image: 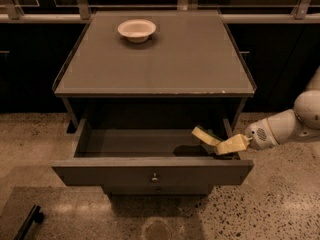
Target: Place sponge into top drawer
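The top drawer is pulled open, its grey front panel with a small round knob facing me. My gripper reaches in from the right, over the drawer's right end. It is opening around the sponge, a pale yellow block with a dark green layer on its upper right edge. The sponge sticks out to the left of the fingertips, tilted, just above the drawer floor, and casts a shadow on the floor beneath it. The inside of the drawer shows nothing else.
A white bowl sits at the back left of the grey cabinet top. The arm's white wrist is right of the cabinet. A dark bar lies on the speckled floor at the lower left.
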Controlling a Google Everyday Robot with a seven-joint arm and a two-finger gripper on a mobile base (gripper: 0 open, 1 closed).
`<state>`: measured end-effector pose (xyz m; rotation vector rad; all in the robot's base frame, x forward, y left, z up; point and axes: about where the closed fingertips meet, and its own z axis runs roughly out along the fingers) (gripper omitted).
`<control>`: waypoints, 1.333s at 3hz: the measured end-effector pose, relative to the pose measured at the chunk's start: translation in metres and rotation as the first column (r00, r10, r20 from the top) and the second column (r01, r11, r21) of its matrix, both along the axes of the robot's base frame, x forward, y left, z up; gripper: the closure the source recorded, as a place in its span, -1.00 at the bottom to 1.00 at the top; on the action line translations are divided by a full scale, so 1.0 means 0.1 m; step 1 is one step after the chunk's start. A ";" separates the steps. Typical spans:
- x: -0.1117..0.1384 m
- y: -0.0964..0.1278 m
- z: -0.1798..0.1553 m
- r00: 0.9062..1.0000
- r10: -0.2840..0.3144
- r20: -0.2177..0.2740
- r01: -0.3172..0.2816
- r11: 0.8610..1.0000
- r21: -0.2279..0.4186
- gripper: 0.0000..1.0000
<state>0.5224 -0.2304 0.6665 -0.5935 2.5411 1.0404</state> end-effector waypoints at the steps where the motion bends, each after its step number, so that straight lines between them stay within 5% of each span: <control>1: 0.00 0.00 0.00 1.000 0.000 0.000 0.000 1.000 0.000 0.16; 3: 0.00 0.00 0.00 1.000 0.000 0.000 0.000 1.000 0.000 -0.77; 4: 0.00 0.00 0.00 1.000 0.000 0.000 0.000 1.000 0.000 -1.00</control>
